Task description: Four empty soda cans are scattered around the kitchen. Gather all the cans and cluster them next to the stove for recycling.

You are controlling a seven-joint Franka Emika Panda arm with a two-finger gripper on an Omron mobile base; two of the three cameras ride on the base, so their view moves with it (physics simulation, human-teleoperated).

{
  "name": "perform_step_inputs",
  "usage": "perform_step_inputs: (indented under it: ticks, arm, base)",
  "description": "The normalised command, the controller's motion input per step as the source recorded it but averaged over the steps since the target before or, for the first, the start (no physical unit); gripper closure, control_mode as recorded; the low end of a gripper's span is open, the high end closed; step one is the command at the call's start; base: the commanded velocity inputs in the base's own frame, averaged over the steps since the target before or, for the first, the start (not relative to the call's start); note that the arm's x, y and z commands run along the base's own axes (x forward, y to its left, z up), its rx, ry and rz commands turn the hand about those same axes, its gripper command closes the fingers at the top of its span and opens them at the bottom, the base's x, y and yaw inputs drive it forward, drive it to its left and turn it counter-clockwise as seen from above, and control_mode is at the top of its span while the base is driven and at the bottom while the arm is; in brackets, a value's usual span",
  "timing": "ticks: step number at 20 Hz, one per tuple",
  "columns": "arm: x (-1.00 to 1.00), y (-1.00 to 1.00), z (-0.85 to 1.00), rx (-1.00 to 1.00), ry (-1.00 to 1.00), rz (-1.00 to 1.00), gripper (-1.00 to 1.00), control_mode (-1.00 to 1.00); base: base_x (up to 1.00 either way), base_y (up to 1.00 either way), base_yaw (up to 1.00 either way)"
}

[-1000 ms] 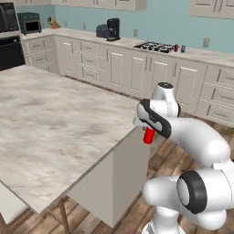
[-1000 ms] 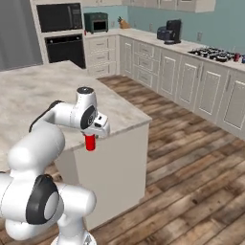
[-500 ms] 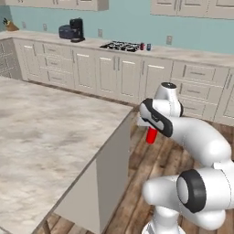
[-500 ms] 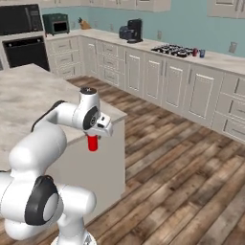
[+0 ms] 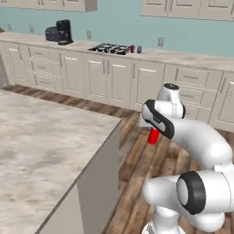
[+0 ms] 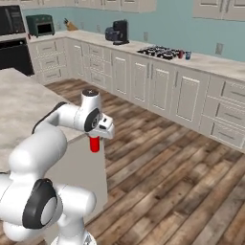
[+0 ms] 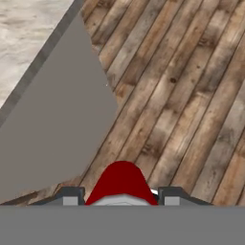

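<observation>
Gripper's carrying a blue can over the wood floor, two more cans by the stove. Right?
Not quite: the can in the gripper is red, as the right base view shows. It hangs over the wood floor, and two cans stand by the stove.

Red soda can, brown plank floor, pale marbled island top.
</observation>
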Motion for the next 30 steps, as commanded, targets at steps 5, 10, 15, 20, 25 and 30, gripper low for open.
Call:
perform_step_inputs:
  ticks: [5,10,15,20,25,30]
  arm:
    - [0.0,0.0,0.0,0.0,0.0,0.0,1.0,1.0]
    - [0.0,0.0,0.0,0.0,0.0,0.0,1.0,1.0]
    - [0.0,0.0,0.0,0.0,0.0,0.0,1.0,1.0]
    - [0.0,0.0,0.0,0.0,0.0,0.0,1.0,1.0]
    - [0.0,0.0,0.0,0.0,0.0,0.0,1.0,1.0]
    - [0.0,0.0,0.0,0.0,0.0,0.0,1.0,1.0]
  base:
    - [0.88,-0.44,0.0]
    - [0.82,-0.53,0.0]
    - [0.83,-0.54,0.0]
    - [0.84,-0.58,0.0]
    - [0.54,-0.41,-0.15]
    - [0.57,-0.36,-0.16]
